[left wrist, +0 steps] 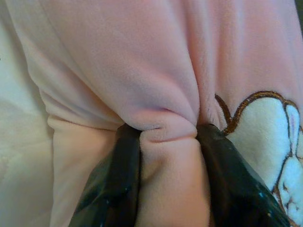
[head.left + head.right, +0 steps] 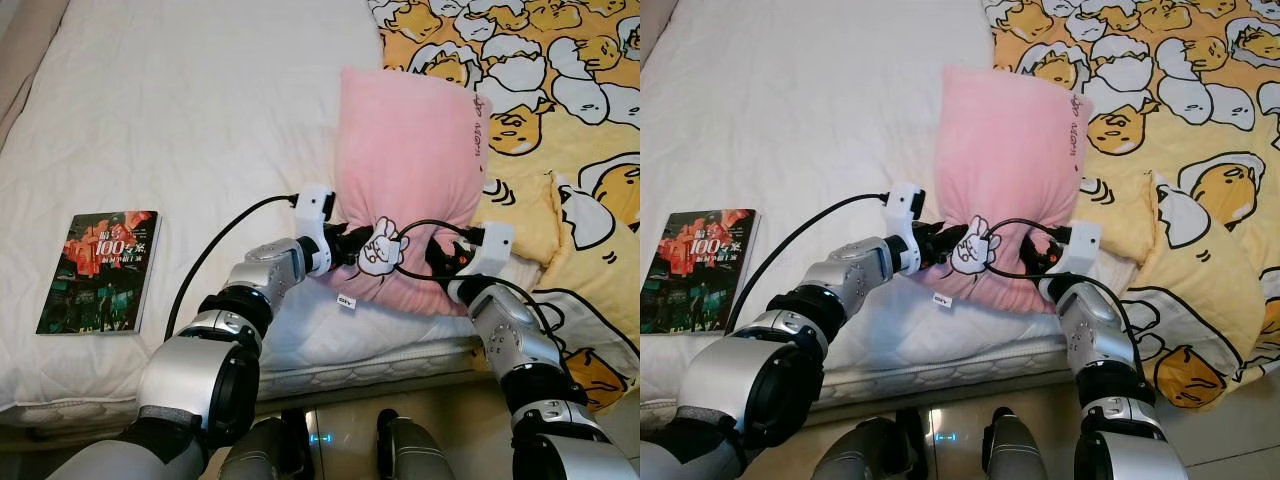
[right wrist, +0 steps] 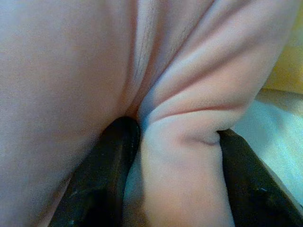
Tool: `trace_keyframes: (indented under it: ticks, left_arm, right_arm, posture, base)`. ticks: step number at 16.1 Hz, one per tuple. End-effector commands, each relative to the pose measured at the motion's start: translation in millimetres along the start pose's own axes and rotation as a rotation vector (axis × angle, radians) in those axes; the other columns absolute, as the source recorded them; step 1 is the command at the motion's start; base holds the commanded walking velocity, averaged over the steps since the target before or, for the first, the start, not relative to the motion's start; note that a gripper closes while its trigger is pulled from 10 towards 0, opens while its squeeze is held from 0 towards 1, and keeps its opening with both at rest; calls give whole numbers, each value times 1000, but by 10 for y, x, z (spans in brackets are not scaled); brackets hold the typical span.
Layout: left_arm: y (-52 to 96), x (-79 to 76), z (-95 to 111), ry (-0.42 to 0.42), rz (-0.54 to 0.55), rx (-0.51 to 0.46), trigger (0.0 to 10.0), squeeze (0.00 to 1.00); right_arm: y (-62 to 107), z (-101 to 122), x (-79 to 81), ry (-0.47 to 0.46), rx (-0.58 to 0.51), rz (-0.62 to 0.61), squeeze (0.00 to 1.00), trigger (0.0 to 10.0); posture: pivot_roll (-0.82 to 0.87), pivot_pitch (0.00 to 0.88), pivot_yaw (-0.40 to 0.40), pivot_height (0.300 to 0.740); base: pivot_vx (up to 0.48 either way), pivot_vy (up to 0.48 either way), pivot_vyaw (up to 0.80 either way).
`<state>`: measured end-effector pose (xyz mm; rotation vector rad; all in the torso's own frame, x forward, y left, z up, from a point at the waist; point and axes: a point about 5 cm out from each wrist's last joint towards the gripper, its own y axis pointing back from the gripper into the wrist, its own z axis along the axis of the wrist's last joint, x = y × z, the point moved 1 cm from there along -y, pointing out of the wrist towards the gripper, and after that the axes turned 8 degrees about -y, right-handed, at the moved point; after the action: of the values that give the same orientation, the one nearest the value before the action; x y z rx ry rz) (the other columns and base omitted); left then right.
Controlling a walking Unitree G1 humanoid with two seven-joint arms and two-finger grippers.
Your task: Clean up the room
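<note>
- Nearest of all, the robot's own legs stand on the pale floor (image 2: 455, 400) right up against the near edge of the bed (image 2: 200, 110), both silver arms reaching forward over the mattress.
- Left gripper (image 1: 168, 135) has a fold of the pink pillow (image 2: 405, 150) pinched tight between its two black fingers (image 1: 111, 184); the fleece bulges up between them, just beside the white bunny patch (image 2: 382, 247) stitched on the pillow's near end.
- Right gripper (image 3: 177, 127) is doing the same on the other side: fingers (image 3: 102, 175) clamped on a thick roll of pink fabric at the pillow's near right corner.
- So both grippers are on the pillow's near end, one either side of the bunny, black cables looping across in front of it.
- A small white tag (image 2: 346, 299) hangs off the pillow's near edge, left of centre.
- Over on the near left, well apart from the arms, a book (image 2: 100, 270) with a dark red-and-black cover lies flat on the white sheet.
- The pillow itself runs lengthwise away from the robot, lying along the seam where white sheet meets the yellow cartoon-print blanket (image 2: 540, 90).
- That blanket covers the right side of the bed from near to far, its near corner spilling over the edge toward the floor.
</note>
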<state>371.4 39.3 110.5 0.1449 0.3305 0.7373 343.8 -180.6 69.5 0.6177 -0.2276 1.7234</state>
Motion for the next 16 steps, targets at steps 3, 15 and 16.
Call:
trace_keyframes:
  ticks: [3, 15, 16]
  left_arm:
    - [-27, -67, -126, 3, -17, 49, 0, 0]
    - [64, 128, -55, -56, 166, -67, 0, 0]
    - [61, 139, 36, -86, 176, -95, 0, 0]
  right_arm:
    - [-39, -125, 63, -18, 48, 8, 0, 0]
    - [-5, -173, -75, -15, 55, -65, 0, 0]
    - [-71, -66, 16, 19, 22, -39, 0, 0]
  posture:
    - [-154, 182, 39, 740]
    - [-137, 141, 47, 740]
    - [-134, 115, 48, 740]
  base:
    - [0, 0, 0]
    - [0, 0, 0]
    - [0, 0, 0]
